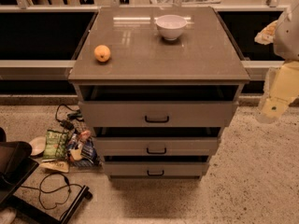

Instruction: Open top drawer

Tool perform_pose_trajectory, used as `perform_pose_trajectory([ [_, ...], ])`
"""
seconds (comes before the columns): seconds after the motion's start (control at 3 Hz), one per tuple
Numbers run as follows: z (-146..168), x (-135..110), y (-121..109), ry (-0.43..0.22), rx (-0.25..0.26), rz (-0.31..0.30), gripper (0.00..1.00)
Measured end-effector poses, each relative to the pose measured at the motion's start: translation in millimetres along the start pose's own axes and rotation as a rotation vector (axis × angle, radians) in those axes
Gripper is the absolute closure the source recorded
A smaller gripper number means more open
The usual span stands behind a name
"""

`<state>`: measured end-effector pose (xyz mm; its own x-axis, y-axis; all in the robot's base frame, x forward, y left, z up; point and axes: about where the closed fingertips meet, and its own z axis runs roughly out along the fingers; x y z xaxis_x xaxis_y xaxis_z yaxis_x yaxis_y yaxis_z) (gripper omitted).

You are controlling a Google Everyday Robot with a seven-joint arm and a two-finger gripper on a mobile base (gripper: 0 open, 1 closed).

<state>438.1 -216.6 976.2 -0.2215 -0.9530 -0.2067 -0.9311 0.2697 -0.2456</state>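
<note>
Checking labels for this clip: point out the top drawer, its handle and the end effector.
top drawer (196, 113), camera view, grey front panel
handle (157, 119), camera view, middle of the dark loop
end effector (273, 108), camera view, pale lower end, at the right edge

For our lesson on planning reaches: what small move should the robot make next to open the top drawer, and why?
Probably bring the gripper left toward the dark loop handle on the top drawer. The gripper hangs beside the cabinet's right edge, far from that central handle, so it cannot pull yet.
</note>
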Motion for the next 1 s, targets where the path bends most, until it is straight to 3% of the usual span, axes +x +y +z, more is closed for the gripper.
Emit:
perform_pose_trajectory([
  [0.33,0.0,0.0,0.0,0.000,0.000,0.000,0.00],
  [0.67,33.0,2.2,-2.9,0.082,-0.001,-0.043,0.00],
  [1.0,84.9,7.5,-13.6,0.128,-0.019,-0.104,0.00],
])
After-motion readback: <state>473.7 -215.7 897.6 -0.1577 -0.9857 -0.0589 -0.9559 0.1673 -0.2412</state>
